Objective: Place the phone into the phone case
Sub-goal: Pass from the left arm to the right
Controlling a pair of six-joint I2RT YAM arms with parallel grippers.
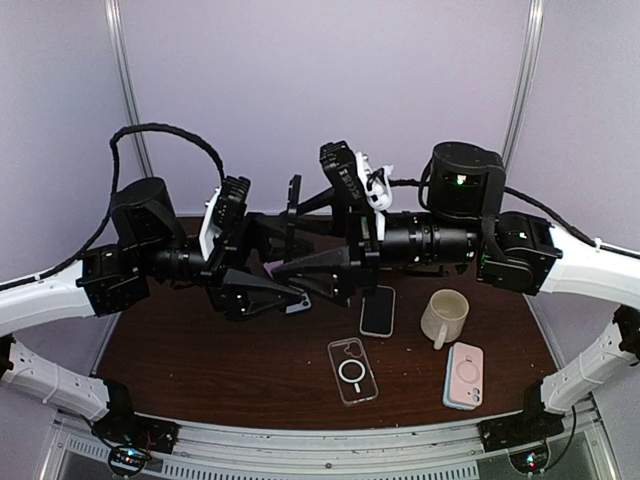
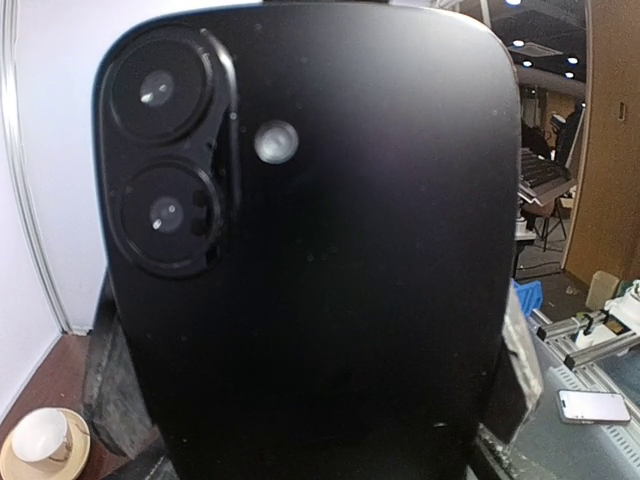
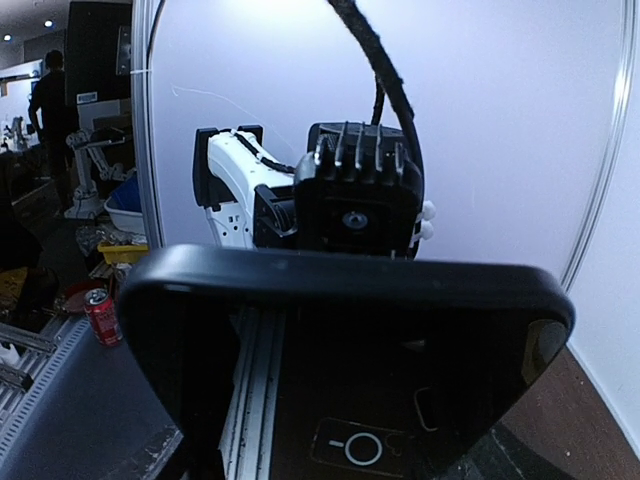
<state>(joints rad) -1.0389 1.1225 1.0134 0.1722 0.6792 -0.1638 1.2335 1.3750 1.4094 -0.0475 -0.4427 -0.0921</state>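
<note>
Gripping the black phone (image 2: 320,260) by its two long edges near the lower end, the left fingers (image 2: 512,375) are clamped on it. The phone's back faces the left wrist camera, with two lenses stacked at the upper left and a flash dot just beside them. It's held up in the air mid-scene, above the back of the worktop (image 1: 200,360), not touching it. The right fingers (image 1: 322,197) sit just across from it, at about the same height. Can't tell whether they are apart or pinching anything, since the pads are hidden. The right wrist view is blocked low down by a dark slab (image 3: 400,350) with rounded corners and a glossy face; same phone or a case, can't tell. The left arm's wrist (image 3: 360,200) shows right behind its top edge, head-on. On the worktop below, a second black phone (image 1: 377,310) lies flat, just left of a cream mug (image 1: 444,317). A clear case (image 1: 352,370) with a ring mark lies flat nearer the arm bases, wood showing through it. A pink case (image 1: 463,375) lies right of that, near the mug and apart from it.
</note>
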